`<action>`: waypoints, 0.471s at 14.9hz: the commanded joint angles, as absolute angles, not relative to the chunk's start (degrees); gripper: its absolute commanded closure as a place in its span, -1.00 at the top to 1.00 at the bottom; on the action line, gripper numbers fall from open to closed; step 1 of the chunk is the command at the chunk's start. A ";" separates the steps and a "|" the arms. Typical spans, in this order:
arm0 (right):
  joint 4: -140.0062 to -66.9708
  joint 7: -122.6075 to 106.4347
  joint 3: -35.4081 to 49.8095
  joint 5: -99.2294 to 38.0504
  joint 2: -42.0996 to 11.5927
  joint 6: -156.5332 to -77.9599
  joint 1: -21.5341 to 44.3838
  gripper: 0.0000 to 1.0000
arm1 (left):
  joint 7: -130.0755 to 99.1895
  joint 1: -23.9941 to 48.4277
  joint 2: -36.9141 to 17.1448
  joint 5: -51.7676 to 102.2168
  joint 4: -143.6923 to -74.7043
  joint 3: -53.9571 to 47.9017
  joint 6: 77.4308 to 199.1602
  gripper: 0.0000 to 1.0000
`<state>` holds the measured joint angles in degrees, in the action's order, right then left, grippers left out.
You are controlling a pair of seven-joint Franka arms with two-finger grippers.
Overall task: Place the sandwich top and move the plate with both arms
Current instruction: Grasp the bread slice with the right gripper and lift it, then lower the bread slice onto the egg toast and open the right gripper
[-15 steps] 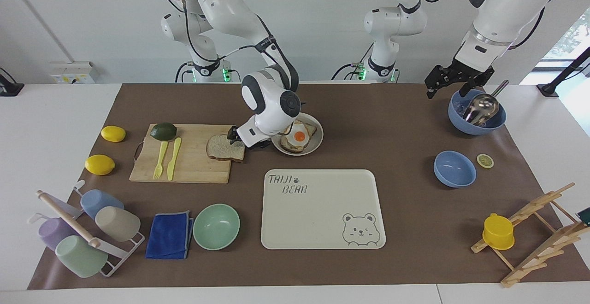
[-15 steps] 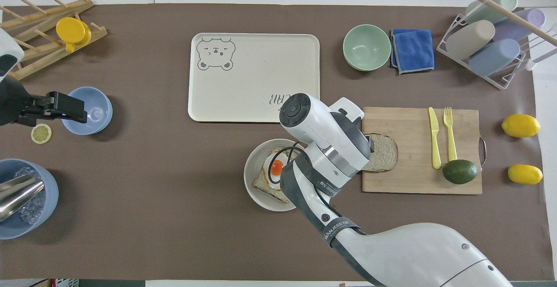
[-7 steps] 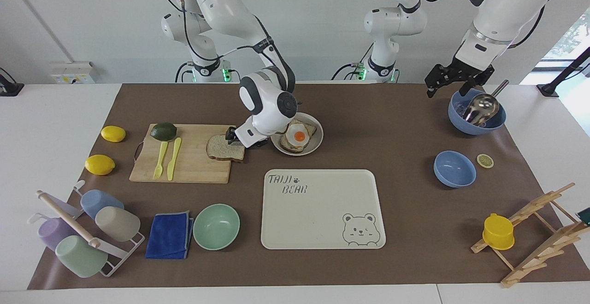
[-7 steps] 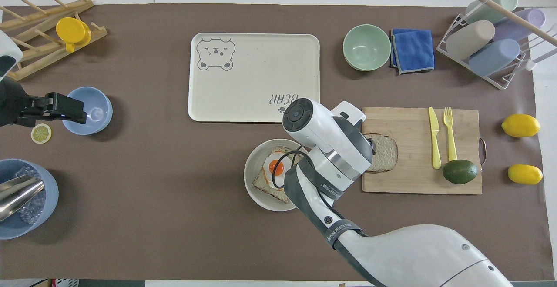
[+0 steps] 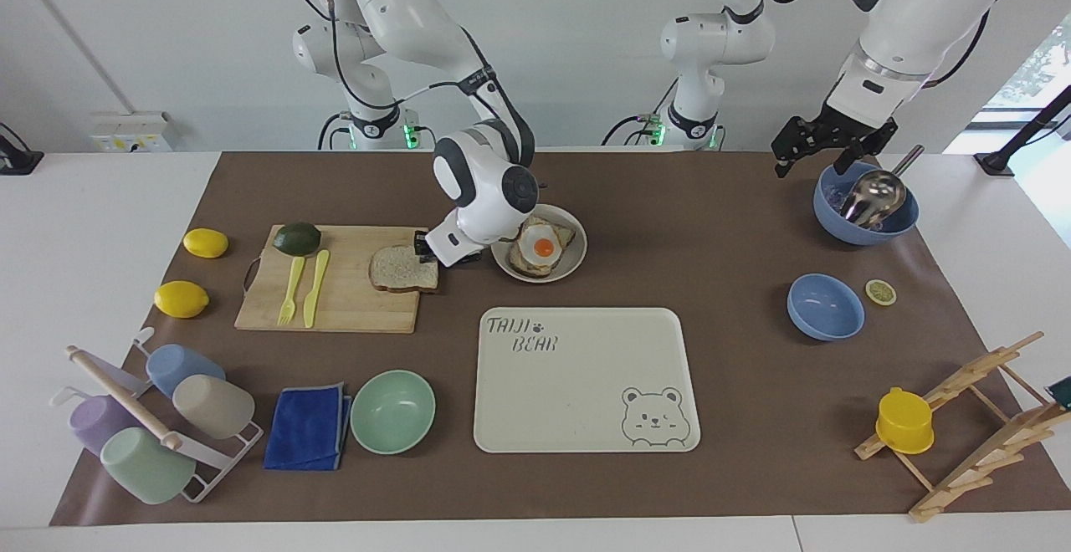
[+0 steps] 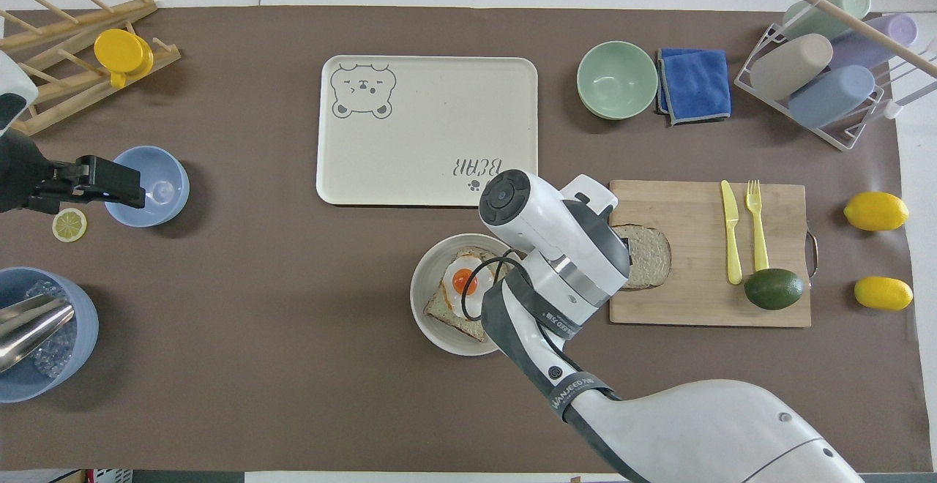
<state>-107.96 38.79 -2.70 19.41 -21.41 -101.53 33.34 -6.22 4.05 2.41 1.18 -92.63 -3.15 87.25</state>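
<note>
The sandwich top, a pale brown slice with a darker crust, lies on the wooden cutting board at its edge toward the plate. My right gripper is low at the slice's edge nearest the plate; in the overhead view its own wrist hides it. The round beige plate sits beside the board and holds toast with a fried egg. My left gripper hangs open and empty at the left arm's end, high up near the small blue bowl.
A cream bear tray lies farther from the robots than the plate. On the board are a yellow knife and fork and an avocado. Two lemons, a mint bowl, a blue cloth, a cup rack, a small blue bowl and a wooden rack surround them.
My right gripper has drawn in against the slice's edge, and the slice has slid slightly along the board, away from the plate. The left arm has not moved.
</note>
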 commanded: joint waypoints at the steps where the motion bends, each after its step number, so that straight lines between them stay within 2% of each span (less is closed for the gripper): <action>1: -108.20 37.27 -2.37 20.74 -20.39 -101.87 32.96 -1.00 | -5.71 3.69 3.96 0.35 -94.39 -3.25 87.98 1.00; 3: -103.39 35.78 -2.11 20.22 -20.83 -97.76 33.48 -1.00 | -5.71 3.78 3.96 0.35 -94.48 -3.25 87.98 1.00; 7: -89.06 34.54 1.75 18.47 -24.86 -88.09 34.72 -1.00 | -6.06 3.69 3.96 0.35 -94.40 -3.34 88.07 1.00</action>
